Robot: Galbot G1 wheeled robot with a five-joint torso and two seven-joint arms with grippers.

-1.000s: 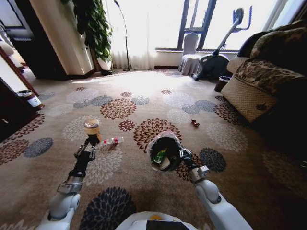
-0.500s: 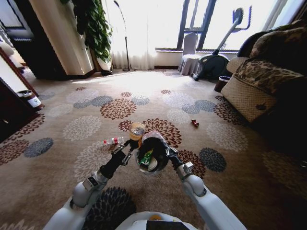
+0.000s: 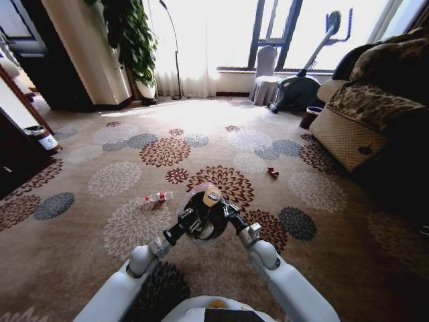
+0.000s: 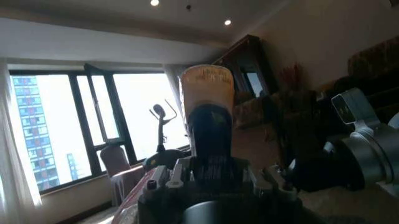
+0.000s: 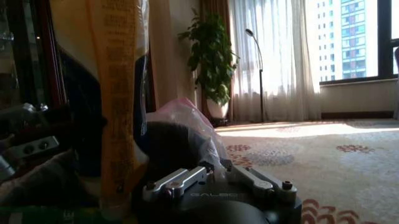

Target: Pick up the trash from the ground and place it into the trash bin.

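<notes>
Yellow-black packet [image 3: 212,196] is being let go by the left gripper [image 3: 201,213], w/ its top poking up right over the mouth of the trash bin [image 3: 206,229]. It looks light, thin and crinkly, prob. bends easy, so a pinch low on its body is the safe place. The right gripper [image 3: 228,212] is clamped on the bin's rim and holds it up off the carpet [image 3: 120,221], approx. mid-floor. The bin's plastic bag liner [image 5: 181,112] looks soft and slippery, so the hard rim is the better hold. A clear bottle [image 3: 157,197] lies on the carpet, near the bin, on the robot's left. A tiny red bit [image 3: 272,172] lies farther off, toward the sofa [image 3: 362,121].
</notes>
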